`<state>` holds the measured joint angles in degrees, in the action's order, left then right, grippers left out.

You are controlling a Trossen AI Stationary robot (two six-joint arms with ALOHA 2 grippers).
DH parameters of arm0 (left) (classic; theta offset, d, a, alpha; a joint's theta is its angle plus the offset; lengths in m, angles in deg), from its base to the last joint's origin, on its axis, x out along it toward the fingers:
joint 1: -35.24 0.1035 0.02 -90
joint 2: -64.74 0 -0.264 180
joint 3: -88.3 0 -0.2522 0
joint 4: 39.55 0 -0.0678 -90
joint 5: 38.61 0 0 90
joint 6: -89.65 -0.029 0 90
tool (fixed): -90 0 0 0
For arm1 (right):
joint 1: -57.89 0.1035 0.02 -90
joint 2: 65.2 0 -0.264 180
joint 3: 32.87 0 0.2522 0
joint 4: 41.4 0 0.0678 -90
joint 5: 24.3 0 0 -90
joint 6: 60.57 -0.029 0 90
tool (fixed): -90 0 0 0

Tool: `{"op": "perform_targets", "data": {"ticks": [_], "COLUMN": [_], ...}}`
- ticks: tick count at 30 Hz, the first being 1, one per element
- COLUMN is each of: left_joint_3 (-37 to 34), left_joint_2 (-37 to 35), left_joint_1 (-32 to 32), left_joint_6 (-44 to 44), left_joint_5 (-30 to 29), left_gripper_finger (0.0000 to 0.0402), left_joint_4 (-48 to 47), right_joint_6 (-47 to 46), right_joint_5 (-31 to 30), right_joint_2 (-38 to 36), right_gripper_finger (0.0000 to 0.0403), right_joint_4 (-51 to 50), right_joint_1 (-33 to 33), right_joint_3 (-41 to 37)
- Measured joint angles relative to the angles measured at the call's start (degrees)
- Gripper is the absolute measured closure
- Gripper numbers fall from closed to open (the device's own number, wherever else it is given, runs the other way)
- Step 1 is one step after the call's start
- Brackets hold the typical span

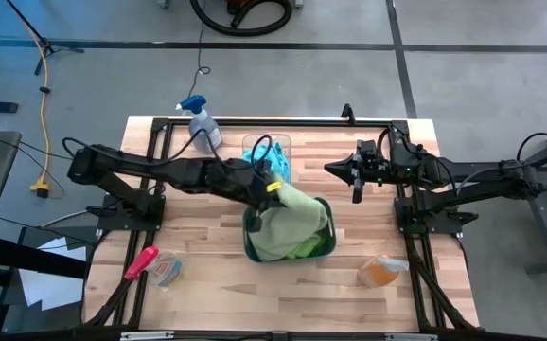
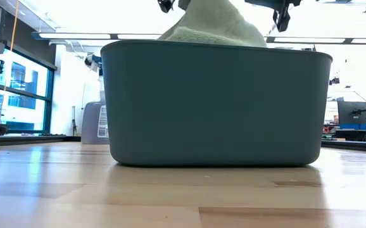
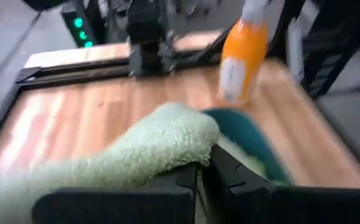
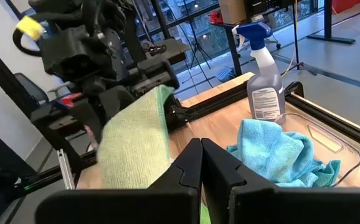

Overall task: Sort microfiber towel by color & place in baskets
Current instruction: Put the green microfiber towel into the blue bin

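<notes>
I hold my left claw (image 1: 272,188) pinched on a pale green towel (image 1: 292,220) over the teal basket (image 1: 327,248), matching greens; the right claw (image 1: 342,170) waits pressed together beside the clear basket (image 1: 283,142) of blue towels (image 4: 279,155).

— What else do I have on my table (image 1: 207,294)?

— From here I see a spray bottle (image 1: 202,120) with a blue trigger, upright near the far edge, left of centre. A pink-triggered spray bottle is near the front left. An orange bottle (image 1: 381,271) stands upright near the front right.

— And off the table?

— A yellow cable (image 1: 44,123) runs over the grey floor on the left, and a black hose (image 1: 245,14) coils beyond the far edge.
</notes>
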<state>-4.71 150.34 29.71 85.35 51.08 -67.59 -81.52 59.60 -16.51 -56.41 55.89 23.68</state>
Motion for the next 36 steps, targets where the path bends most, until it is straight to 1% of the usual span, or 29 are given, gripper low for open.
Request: {"op": "perform_targets", "data": {"ticks": [3,7,13,17,20,23,26,28,31,34,36], "left_joint_3": [2.88,8.65,19.42,24.51,25.03,25.18,25.15,25.12,24.17,21.98,21.04], "left_joint_2": [0.75,3.68,14.3,21.72,25.34,27.18,28.65,29.37,29.53,29.78,29.83], "left_joint_1": [-0.47,-1.13,-2.35,-2.44,-2.34,-2.37,-2.49,-2.47,-2.7,-3.07,-3.19], "left_joint_6": [-4.97,-9.83,-15.83,-16.09,-14.27,-9.74,-6.2,-5.8,-10.52,-20.28,-28.05], "left_joint_5": [-2.73,-2.88,-0.57,2.19,7.21,12.65,13.45,13.36,10.8,6.53,5.75], "left_gripper_finger": [0.0401,0.0401,0.0401,0.0401,0.0401,0.0401,0.0401,0.0401,0.0401,0.0401,0.0401], "left_joint_4": [-4.72,-10.56,-20.26,-25.7,-26.37,-26.48,-27.8,-28.41,-29.07,-29.94,-30.79], "right_joint_6": [0.14,0.2,0.2,-0.26,-1.1,-1.09,-1.09,-1.11,-1.11,-1.11,-1.11], "right_joint_5": [-1.42,-3.2,-3.97,-4.38,-5.1,-5.31,-5.31,-5.29,-5.29,-5.27,-5.27], "right_joint_2": [0.0,-0.02,-0.01,-0.01,-0.01,-0.02,-0.02,-0.01,-0.02,-0.02,0.0], "right_gripper_finger": [0.0402,0.0402,0.0402,0.0402,0.0402,0.0402,0.0402,0.0402,0.0402,0.0402,0.0402], "right_joint_4": [0.0,0.17,0.29,0.42,0.42,0.39,0.24,0.22,0.22,0.2,0.17], "right_joint_1": [0.0,-0.01,-0.02,-0.02,-0.02,-0.02,-0.02,-0.02,-0.02,-0.02,-0.02], "right_joint_3": [0.0,0.0,0.0,0.0,0.0,0.0,0.0,0.0,0.0,0.0,0.0]}}
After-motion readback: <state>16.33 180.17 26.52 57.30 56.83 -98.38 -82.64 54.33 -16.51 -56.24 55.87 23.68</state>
